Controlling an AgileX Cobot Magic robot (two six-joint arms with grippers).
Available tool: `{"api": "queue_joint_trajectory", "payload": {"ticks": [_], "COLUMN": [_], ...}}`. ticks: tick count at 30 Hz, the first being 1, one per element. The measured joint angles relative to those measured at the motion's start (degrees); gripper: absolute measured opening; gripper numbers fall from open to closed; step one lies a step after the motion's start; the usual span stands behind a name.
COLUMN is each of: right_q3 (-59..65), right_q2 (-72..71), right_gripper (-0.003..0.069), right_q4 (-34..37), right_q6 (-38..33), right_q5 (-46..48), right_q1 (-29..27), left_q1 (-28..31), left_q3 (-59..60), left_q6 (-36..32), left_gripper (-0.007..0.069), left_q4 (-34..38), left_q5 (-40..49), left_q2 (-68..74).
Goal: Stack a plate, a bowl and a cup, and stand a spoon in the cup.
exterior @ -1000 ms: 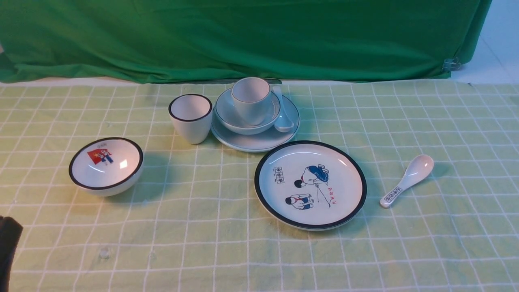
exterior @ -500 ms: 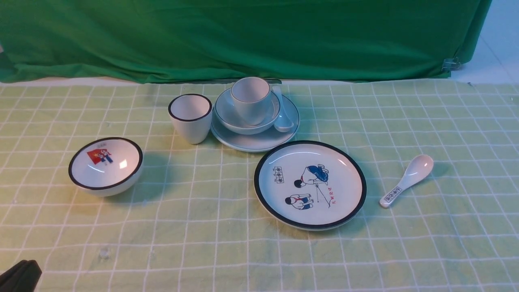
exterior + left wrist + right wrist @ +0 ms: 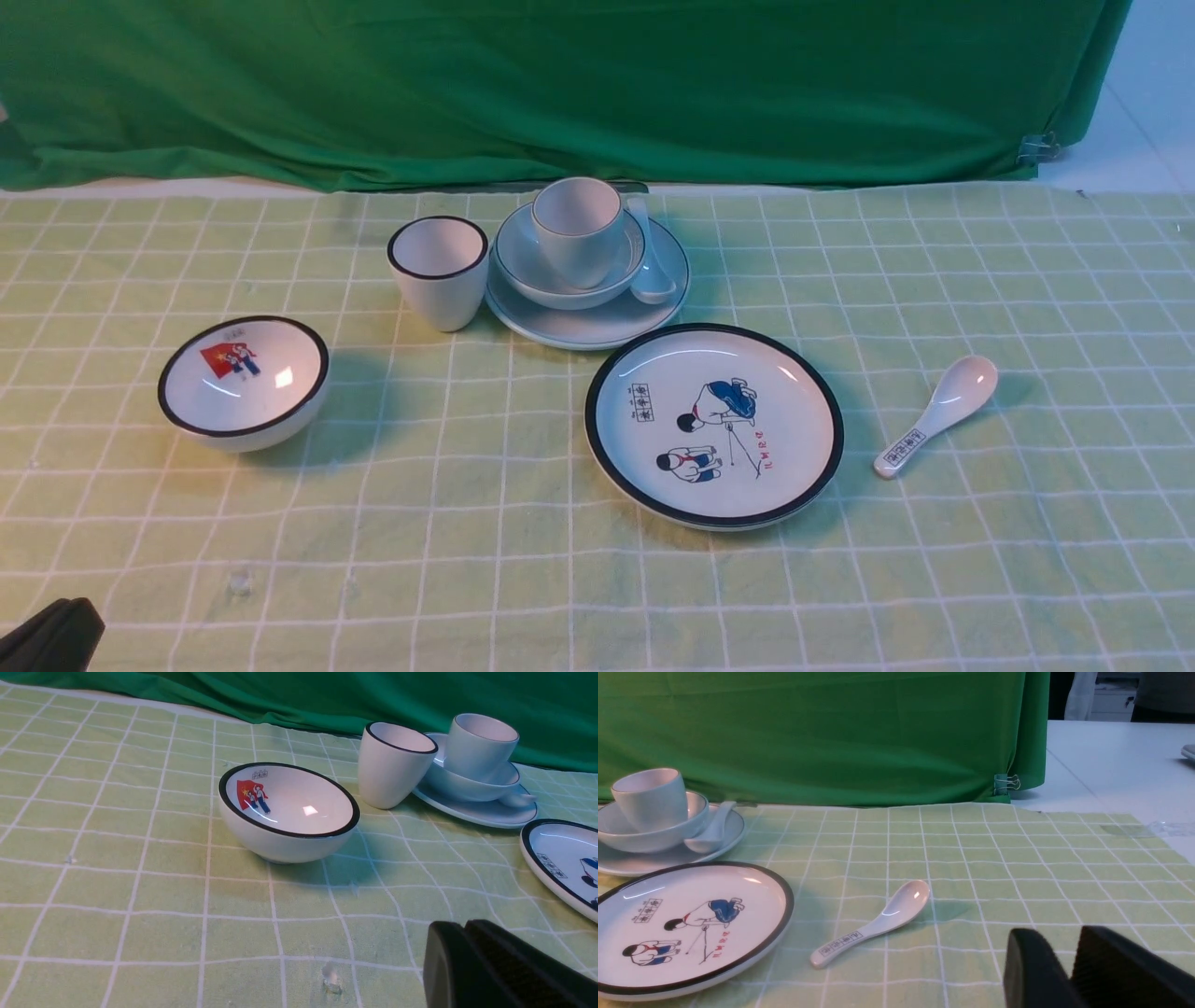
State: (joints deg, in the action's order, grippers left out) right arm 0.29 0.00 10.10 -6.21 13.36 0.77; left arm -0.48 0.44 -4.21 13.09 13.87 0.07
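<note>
Left gripper point(image 3: 51, 637) low at the near left corner of the table, only a dark tip in the front view; in the left wrist view the two black fingers point(image 3: 472, 961) pressed together with no gap between them, holding nothing, hovering over bare cloth. Right gripper point(image 3: 1069, 970) out of the front view; in the right wrist view two black fingers side by side with a gap between, partly open, nothing held, near the right side of the table.

Plate point(image 3: 597, 322) toward the far edge, about the middle, flat, round, glossy white with a thin dark rim line. Bowl point(image 3: 560, 280) seated in the plate, shallow, smooth, same thin rim line. Cup point(image 3: 579, 229) upright in the bowl, handleless, mouth upward, slightly tapered. Spoon point(image 3: 649, 271) not in the cup: lying on the plate against the bowl's right side, scoop toward the near edge, handle running back toward the far edge, long axis roughly near to far.

Black-rimmed cup point(image 3: 439, 271) just left of the plate. Flag bowl point(image 3: 245, 381) toward the left edge. Cartoon plate point(image 3: 714, 425) nearer, just in front of the stack. Printed spoon point(image 3: 936, 415) to its right, handle toward the near edge. Checked green cloth point(image 3: 467, 523) soft, creased; green backdrop point(image 3: 560, 84) draped behind.
</note>
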Motion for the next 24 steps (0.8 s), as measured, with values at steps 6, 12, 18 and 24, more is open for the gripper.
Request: {"api": "queue_joint_trajectory", "payload": {"ticks": [6,12,18,24], "right_q3": [0.0,0.0,0.0,0.0], "right_q2": [0.0,0.0,0.0,0.0], "right_gripper": [0.0211,0.0225,0.0235,0.0237], "right_q4": [0.0,0.0,0.0,0.0], "right_q6": [0.0,0.0,0.0,-0.1], "right_q5": [0.0,0.0,0.0,0.0], "right_q1": [0.0,0.0,0.0,0.0], "left_q1": [0.0,0.0,0.0,0.0], "left_q3": [0.0,0.0,0.0,0.0], "left_q6": [0.0,-0.1,-0.2,-0.3], "left_gripper": [0.0016,0.0016,0.0017,0.0017], "left_q4": [-2.0,-2.5,-2.6,-2.6], "left_q5": [0.3,0.3,0.3,0.3], "left_q2": [0.0,0.0,0.0,0.0]}}
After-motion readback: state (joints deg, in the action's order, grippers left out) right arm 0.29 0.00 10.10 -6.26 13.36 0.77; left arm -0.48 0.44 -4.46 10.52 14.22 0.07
